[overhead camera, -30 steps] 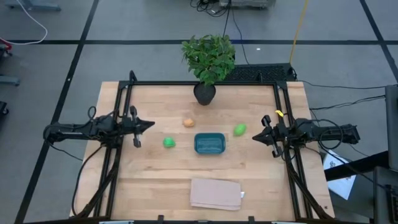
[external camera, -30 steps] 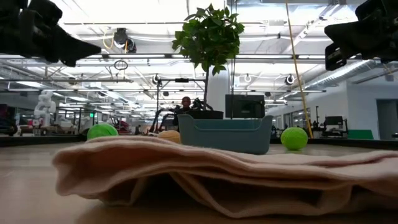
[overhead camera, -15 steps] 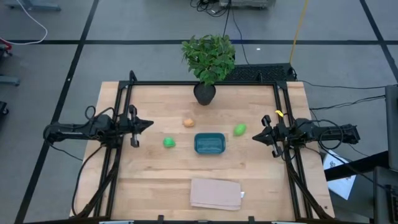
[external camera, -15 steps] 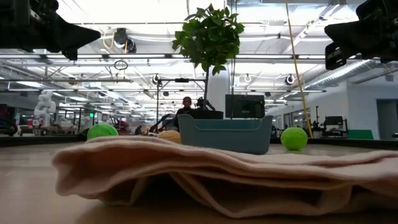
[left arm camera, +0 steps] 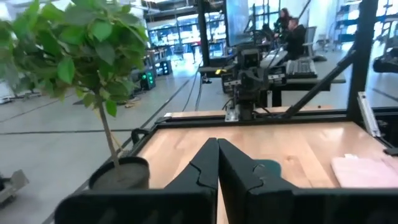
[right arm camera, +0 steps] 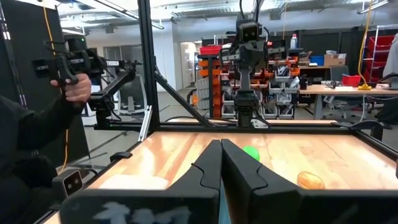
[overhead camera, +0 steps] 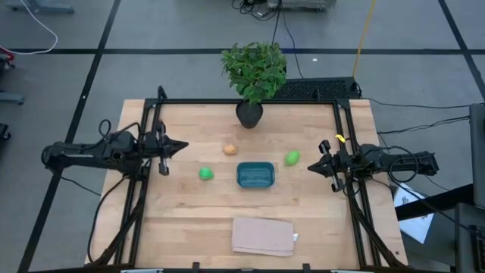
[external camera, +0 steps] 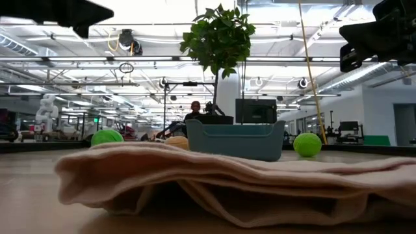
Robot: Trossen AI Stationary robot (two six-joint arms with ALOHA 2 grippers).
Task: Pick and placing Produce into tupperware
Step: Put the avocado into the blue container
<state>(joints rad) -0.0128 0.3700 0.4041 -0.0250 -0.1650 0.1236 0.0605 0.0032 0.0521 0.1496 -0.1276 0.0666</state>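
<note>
Risk: both hands are pinched together. Dropping onto a piece like that would likely knock the round thing rolling across the counter (overhead camera: 189,220), maybe off the edge.

Left hand (overhead camera: 184,147): fingers together, holding nothing, raised near the counter's left side. Right hand (overhead camera: 311,167): fingers together, empty, near the right side.

Tub (overhead camera: 255,174) mid-counter, nothing in it. Green piece (overhead camera: 205,174) to its left, green piece (overhead camera: 292,158) to its upper right, orange piece (overhead camera: 229,149) beyond it toward the plant (overhead camera: 255,72). All three apart from the tub.

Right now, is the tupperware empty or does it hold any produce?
Empty. From above, the tupperware shows only its bare teal floor; all three pieces lie on the table around it.
</note>
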